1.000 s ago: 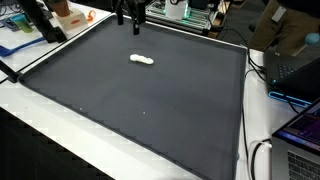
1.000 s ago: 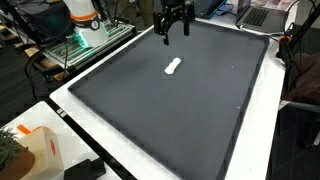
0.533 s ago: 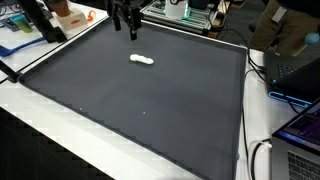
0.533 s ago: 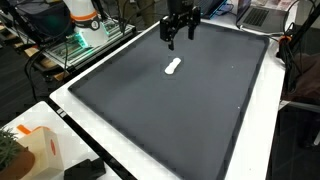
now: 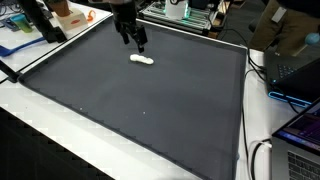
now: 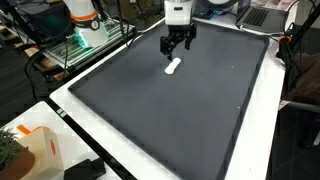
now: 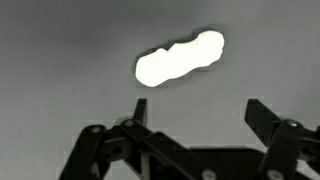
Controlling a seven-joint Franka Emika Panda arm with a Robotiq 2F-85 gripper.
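In the upper middle of an exterior view, the pincer (image 5: 138, 42) hangs released, jaws wide, close over a white lumpy object (image 5: 142, 60) on the dark surface (image 5: 150, 110).

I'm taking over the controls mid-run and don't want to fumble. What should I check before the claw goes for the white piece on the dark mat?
1. Is the claw open: ok, its jaws stand wide apart in the wrist view.
2. Is the claw free of load: ok, nothing is held.
3. Is the white piece in sight: ok, it lies flat on the dark mat in every view.
4. Is the piece between the jaws: not ok, in the wrist view it lies ahead of the claw.
5. Is there room around the piece: ok, only mat shows next to it.
6. Is the claw's height over the mat safe: cannot tell, though it hovers without touching.
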